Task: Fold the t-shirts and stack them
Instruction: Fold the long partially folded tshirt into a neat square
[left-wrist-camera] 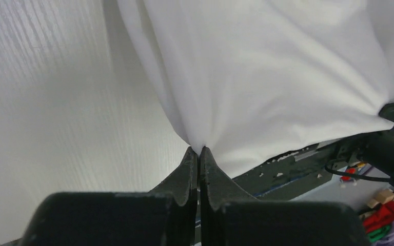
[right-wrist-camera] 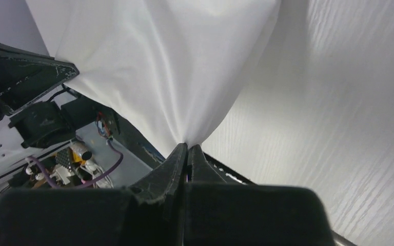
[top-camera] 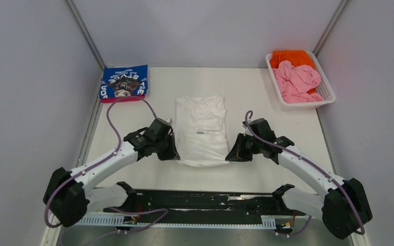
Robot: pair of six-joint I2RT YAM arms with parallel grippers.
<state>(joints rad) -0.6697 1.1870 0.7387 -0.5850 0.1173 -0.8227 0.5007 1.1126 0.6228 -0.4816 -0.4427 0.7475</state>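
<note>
1. Left fingers [left-wrist-camera: 187,174] right up close: pressed together, pinching the near-left hem corner of the white tee [left-wrist-camera: 267,77]. Cloth fans out in taut creases from the nip.
2. Right fingers [right-wrist-camera: 177,164] mirror that, clamped on the near-right corner. Hem's held at both ends, prob. so it lifts level w/o sagging.
3. White tee lies mid-desk [top-camera: 267,102], sides tucked in to a narrow strip. Lengthwise folds look done; next is likely hem-to-collar.
4. Blue tee [top-camera: 124,82] sits folded at the far-left corner; reckon that's the stack spot.
5. Pink tee [top-camera: 297,82] & orange tee [top-camera: 290,57] are bunched in the basket [top-camera: 328,95] far right, not yet folded.
</note>
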